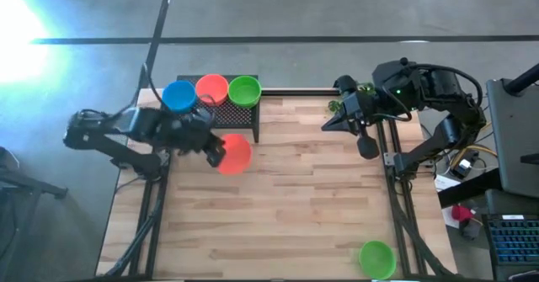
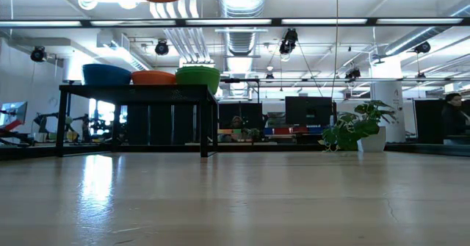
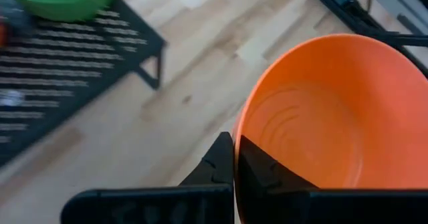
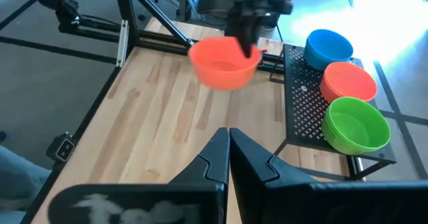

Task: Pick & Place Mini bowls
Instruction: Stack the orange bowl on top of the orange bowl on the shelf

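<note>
Gripping the rim of an orange-red bowl (image 1: 235,155), the left gripper (image 1: 216,153) holds it lifted above the wooden table (image 1: 278,223), just beside the black wire-mesh stand (image 1: 239,118); its fingers (image 3: 257,167) pinch the bowl's wall between them. On that stand sit three more mini bowls in a row: a blue bowl (image 1: 178,96), a second orange-red bowl (image 1: 211,88) and a green bowl (image 1: 244,88). Another green bowl (image 1: 376,258) lies well apart, near the table's opposite corner. The right gripper (image 1: 326,125) hangs over the table's far right side with its fingers pressed together on nothing, near a leafy plant sprig (image 1: 364,89).
</note>
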`<state>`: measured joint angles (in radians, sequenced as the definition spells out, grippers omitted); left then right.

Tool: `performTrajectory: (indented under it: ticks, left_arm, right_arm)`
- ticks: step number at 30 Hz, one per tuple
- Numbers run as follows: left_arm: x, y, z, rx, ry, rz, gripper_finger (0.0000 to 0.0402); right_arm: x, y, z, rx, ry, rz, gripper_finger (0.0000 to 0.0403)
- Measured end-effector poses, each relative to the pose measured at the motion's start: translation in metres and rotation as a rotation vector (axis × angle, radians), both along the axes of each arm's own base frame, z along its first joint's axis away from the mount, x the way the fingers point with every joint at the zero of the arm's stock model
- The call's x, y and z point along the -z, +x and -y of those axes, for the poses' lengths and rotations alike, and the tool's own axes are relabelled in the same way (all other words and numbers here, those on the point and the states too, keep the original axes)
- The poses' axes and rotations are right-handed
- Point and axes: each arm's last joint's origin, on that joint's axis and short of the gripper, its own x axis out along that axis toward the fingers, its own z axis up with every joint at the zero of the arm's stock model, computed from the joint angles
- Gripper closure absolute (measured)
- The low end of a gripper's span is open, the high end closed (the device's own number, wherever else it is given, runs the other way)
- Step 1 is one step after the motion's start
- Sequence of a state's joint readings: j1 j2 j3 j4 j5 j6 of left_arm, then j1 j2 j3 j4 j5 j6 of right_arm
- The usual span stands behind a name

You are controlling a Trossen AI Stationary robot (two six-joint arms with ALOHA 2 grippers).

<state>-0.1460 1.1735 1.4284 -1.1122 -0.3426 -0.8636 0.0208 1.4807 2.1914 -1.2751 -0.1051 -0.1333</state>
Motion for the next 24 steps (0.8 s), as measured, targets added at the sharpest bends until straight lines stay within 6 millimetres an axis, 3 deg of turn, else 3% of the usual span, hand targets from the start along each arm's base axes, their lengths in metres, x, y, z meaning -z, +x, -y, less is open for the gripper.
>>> performTrajectory:
  ticks: [9,24]
  left_arm:
    - [-0.007,-0.038,-0.054,-0.083,-0.012,-0.077,0.0401]
    - [-0.012,-0.067,-0.167,-0.249,0.063,-0.179,0.0401]
  right_arm:
    - [-0.002,0.001,0.001,0.005,0.003,0.027,0.0394]
    - [-0.003,0.002,0.001,0.029,0.019,0.030,0.0394]
